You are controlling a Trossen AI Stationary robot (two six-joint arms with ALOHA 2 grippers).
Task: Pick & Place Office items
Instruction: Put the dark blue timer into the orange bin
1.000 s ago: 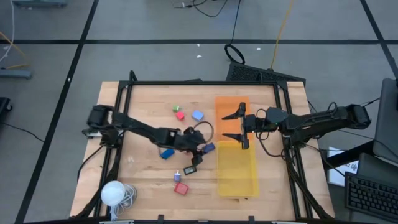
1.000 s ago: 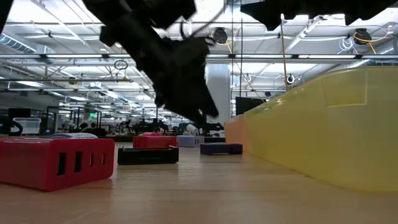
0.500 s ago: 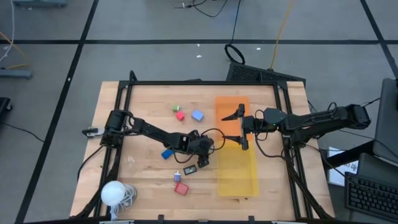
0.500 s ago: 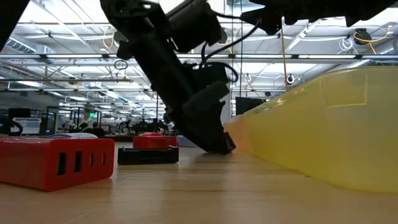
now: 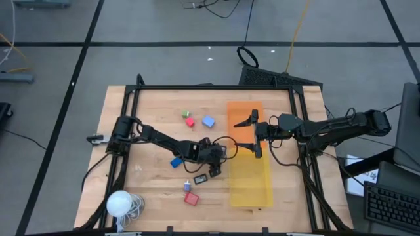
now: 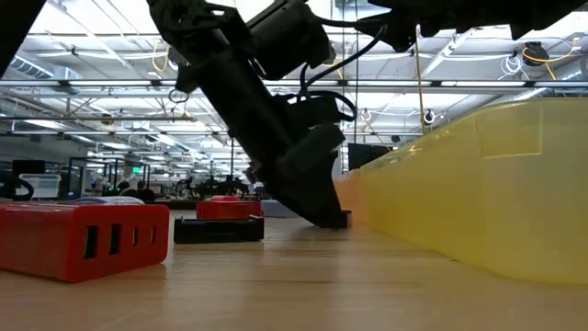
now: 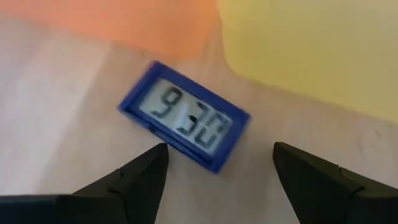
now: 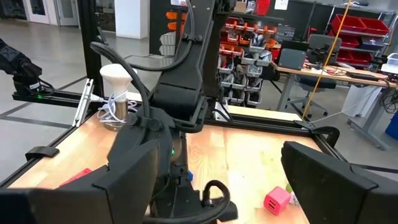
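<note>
Office items: we saw small pieces spread on the wooden worktop, to the left of the two trays.
Blue clock: it lay flat on the worktop, display up, just beside the corner where the orange tray met the yellow tray.
Left gripper: it was low over the worktop at the blue clock; in the left wrist view we saw the jaws open, one finger on each side of the clock and in front of it, holding nothing.
Right gripper: it hung above the orange tray near its border with the yellow tray; we saw the jaws wide open and empty.
Green piece: it stood at the far part of the worktop, just beside the pink-red piece.
Light-blue piece: near those two, close to the orange tray.
Blue block: beside the left arm, in the middle of the worktop.
Black piece: near the left gripper, on the side toward the front edge.
Red block: near the front edge, with a small pale piece just behind it.
White ball: in the front left corner, with its coiled cord.
</note>
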